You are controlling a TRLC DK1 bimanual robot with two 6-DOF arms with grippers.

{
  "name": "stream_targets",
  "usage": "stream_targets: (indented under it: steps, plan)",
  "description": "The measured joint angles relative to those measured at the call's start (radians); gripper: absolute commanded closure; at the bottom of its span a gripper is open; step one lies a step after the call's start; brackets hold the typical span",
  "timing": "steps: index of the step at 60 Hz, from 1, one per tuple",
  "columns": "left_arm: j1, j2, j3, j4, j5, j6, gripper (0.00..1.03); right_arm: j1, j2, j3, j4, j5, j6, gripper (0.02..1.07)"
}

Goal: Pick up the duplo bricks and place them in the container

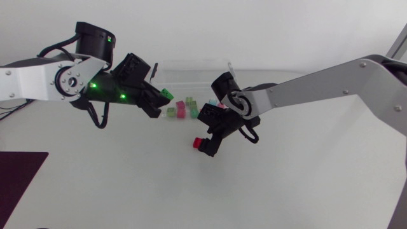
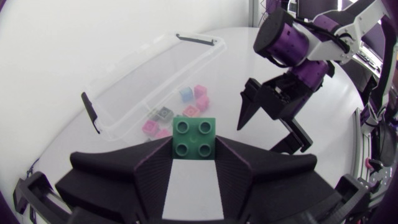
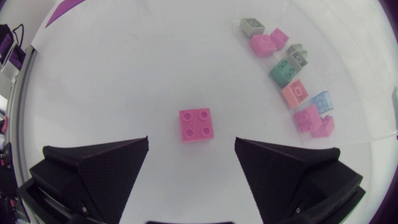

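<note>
Smooth white desk [image 1: 305, 184]; left fingers [image 2: 124, 169] clamp a studded green brick [image 2: 194, 138], right fingers [image 3: 93, 168] gape above a pink brick [image 3: 196, 124].

Table [image 1: 305, 184]: white, matt and plain; its top fills nearly all of the head view.
Mat [image 1: 18, 178]: dark, flat, with straight edges; it lies at the near left corner of the table in the head view.
Light: soft and even, coming from above; the top shows no hard glare.
Shadows: faint and grey on the white top, with blurred borders.
</note>
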Motion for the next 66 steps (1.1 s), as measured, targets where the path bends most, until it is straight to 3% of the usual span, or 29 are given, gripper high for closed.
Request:
stream_targets:
  steps: [12, 34, 43, 53, 66]
  plan:
    - [0.027, 0.148, 0.116, 0.077, 0.025, -0.001, 0.74, 0.002, 0.045, 0.069, -0.053, 0.000, -0.021, 0.07]
    - [0.053, 0.343, 0.307, 0.107, 0.039, -0.005, 0.72, 0.006, 0.130, 0.169, -0.095, 0.012, -0.031, 0.08]
    - [0.057, 0.387, 0.357, 0.114, 0.049, -0.005, 0.72, 0.018, 0.145, 0.189, -0.119, 0.043, -0.038, 0.13]
    - [0.057, 0.394, 0.364, 0.114, 0.058, -0.006, 0.72, 0.036, 0.146, 0.201, -0.139, 0.057, -0.042, 0.31]
    - [0.050, 0.328, 0.313, 0.113, 0.058, -0.009, 0.72, 0.048, 0.146, 0.201, -0.145, 0.076, -0.045, 0.35]
